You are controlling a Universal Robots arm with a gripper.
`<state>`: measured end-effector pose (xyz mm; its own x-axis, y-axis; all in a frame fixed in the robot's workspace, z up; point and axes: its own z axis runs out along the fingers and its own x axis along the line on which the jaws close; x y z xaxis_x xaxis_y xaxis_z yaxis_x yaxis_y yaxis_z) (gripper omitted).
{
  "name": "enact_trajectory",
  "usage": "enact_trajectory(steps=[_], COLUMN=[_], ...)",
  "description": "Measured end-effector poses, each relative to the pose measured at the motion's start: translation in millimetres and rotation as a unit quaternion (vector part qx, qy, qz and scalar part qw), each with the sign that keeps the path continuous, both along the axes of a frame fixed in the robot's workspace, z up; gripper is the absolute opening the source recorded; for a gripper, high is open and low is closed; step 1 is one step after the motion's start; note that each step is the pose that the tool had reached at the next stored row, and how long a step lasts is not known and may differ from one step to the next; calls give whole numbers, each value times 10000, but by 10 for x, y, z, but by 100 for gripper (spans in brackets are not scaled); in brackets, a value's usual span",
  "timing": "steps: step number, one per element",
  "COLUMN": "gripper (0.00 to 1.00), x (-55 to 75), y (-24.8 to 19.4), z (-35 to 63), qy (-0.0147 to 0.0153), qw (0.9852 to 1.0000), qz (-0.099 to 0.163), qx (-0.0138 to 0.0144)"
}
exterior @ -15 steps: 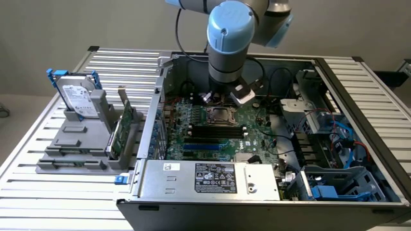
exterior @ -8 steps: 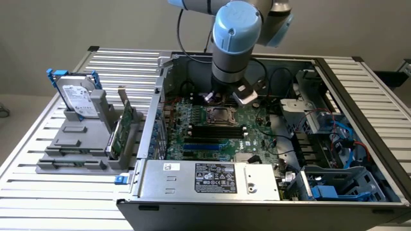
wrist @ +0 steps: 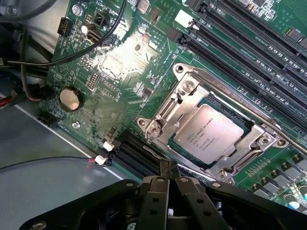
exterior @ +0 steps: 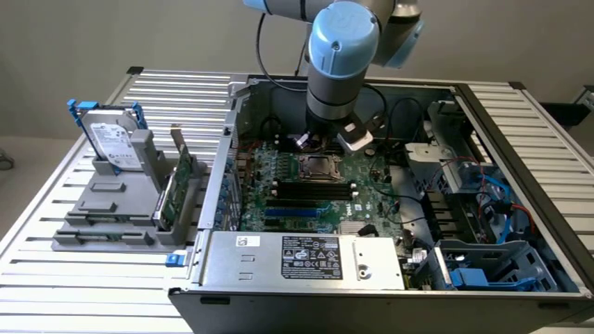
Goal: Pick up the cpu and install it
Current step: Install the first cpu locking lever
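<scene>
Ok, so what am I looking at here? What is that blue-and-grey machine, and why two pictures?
The blue-and-grey machine is a robot arm reaching down into an open computer case that stands on a slatted metal table. One picture comes from a camera off the arm; the other from a camera on its wrist, looking past the black gripper at the green motherboard. The cpu, a small silver square chip, lies in its metal-framed socket, just beyond the gripper and not held by it. On the exterior view's left a grey stand holds a hard drive and an upright green circuit card.
</scene>
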<state>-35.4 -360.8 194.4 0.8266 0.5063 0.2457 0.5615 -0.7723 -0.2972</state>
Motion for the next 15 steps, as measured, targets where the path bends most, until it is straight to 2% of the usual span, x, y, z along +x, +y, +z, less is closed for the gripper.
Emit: enact_trajectory(steps=[10,14,15], gripper=[11,11,11], x=[1,1,3], y=[15,36,48], z=[0,1,-4], qy=[0,1,-2], qw=[10000,9999,9999], qz=[68,115,127], qx=[-1,-1,11])
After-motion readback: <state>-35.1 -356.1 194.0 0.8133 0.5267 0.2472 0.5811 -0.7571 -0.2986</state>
